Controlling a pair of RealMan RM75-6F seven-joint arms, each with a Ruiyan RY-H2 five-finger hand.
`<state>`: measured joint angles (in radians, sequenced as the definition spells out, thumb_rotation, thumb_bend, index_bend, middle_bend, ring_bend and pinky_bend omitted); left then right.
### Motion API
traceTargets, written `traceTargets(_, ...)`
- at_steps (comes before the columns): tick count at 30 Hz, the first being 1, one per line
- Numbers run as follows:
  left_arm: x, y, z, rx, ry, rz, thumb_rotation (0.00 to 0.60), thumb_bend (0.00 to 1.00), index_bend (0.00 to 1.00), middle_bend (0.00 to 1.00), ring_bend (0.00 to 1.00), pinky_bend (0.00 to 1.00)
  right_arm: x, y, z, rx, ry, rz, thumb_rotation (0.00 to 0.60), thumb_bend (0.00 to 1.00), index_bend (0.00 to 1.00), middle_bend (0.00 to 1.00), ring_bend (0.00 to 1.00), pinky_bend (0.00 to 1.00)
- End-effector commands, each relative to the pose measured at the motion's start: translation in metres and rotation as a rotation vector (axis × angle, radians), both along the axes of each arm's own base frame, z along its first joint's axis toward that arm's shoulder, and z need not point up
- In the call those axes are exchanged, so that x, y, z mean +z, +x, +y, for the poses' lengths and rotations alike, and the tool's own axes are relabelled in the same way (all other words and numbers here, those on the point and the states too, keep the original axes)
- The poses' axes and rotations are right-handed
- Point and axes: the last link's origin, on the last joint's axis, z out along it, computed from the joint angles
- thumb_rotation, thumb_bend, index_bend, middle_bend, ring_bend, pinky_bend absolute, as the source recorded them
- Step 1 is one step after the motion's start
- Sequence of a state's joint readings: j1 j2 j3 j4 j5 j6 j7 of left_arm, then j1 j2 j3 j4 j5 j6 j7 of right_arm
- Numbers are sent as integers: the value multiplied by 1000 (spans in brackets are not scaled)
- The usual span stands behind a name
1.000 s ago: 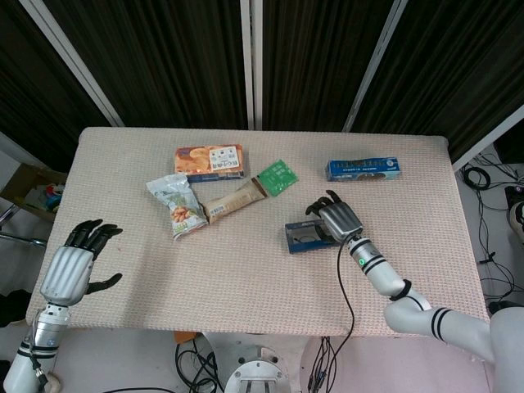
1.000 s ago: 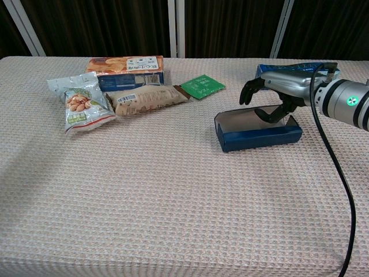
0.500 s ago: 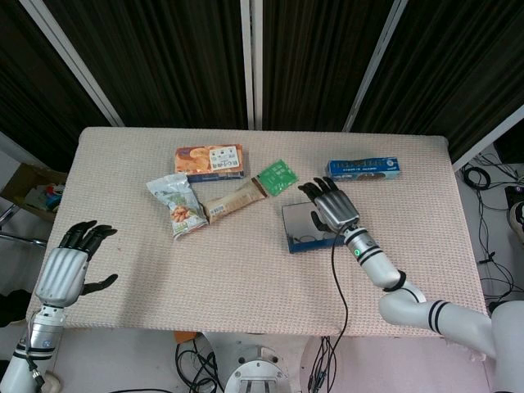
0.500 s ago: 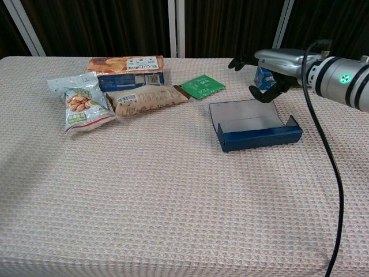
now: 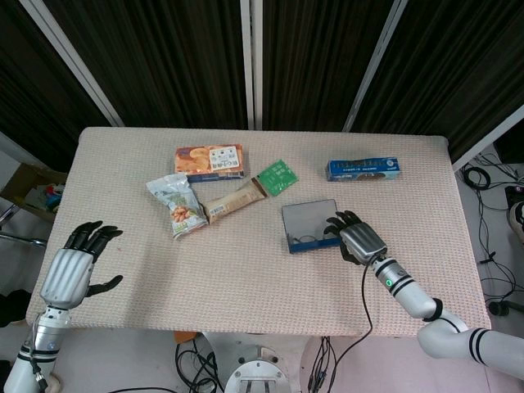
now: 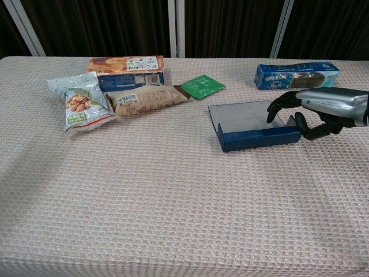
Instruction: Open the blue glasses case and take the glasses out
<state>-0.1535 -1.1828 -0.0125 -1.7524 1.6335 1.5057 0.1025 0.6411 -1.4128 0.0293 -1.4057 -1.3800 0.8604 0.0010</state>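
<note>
left hand [image 5: 72, 266]: i see it only in my head view, off the table's near left corner, fingers spread wide, holding nothing
table [image 6: 173, 202]: covered in a pinkish woven cloth, carrying everything below
nut bag [image 6: 79, 104]: silver snack pouch on the left, lying flat
biscuit box [image 6: 126, 68]: orange and blue box behind the pouch, towards the far edge
wrapped bar [image 6: 147, 98]: tan packet just right of the pouch, its right end near the green sachet
green sachet [image 6: 202, 86]: small flat packet, apart from the case behind its left end
blue glasses case [image 6: 256, 128]: right of centre, lid laid back flat so i look onto its grey inside; in my head view i make out something dark in the tray, too small to tell for sure
right hand [image 6: 320, 109]: at the case's right end, fingers [image 6: 282, 105] curled loosely and apart, tips over the case's right rim; i can't tell if they touch it, nothing held
cookie box [image 6: 297, 75]: long blue box behind the right hand, near the far edge
</note>
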Motion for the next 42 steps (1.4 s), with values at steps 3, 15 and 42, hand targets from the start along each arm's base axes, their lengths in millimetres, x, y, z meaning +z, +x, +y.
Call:
traceTargets(3,0,1,-2,5,2,0,600,30,233,219,121,145,-2,-7,8,20,21,31,600,920,296,144,1,0)
traceTargets(15,0,0,-5,9,8,-10,600,30,233,219,121,145,-19,44,37,232,96,-28,600,911,314,150,1,0)
traceTargets(42,4,-15,-16,52,26,-28,600,30,233,219,121,145,-44,84,-18,530,14,354,600,954,452,150,1,0)
